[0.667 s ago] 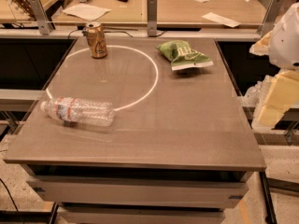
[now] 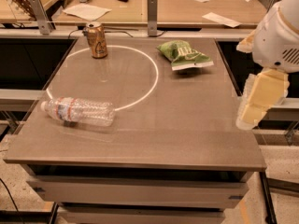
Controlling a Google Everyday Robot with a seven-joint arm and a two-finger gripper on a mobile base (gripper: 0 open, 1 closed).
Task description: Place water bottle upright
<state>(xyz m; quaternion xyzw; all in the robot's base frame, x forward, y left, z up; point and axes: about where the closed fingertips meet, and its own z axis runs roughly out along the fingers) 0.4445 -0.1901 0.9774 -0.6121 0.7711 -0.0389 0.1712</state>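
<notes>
Near the left edge of the grey table (image 2: 177, 134), the water bottle (image 2: 77, 111) is seen lying on its side, its white cap pointed toward the left rim and its base turned toward the middle of the tabletop. The lower arc of a white circle (image 2: 153, 73) marked on the surface is crossed by the bottle's body. Nothing is set against the bottle; bare tabletop is left all around it.

At the far left of the circle, a gold-brown can (image 2: 97, 40) is stood upright, well apart from the bottle. A green snack bag (image 2: 183, 55) is laid flat just outside the circle on its far right side, near the table's back edge.

Off the right edge of the table, the gripper (image 2: 261, 99) is held in the air below the arm's white housing (image 2: 278, 36), well apart from the bottle and touching nothing. It is spread wide open. Between it and the bottle only open tabletop is found; the can and the bag are placed farther back, off that line.

Behind the table, a wooden desk (image 2: 177, 13) is seen, on which loose sheets of paper (image 2: 86, 11) are scattered, and a metal post (image 2: 152, 16) is fixed upright at its near edge.
</notes>
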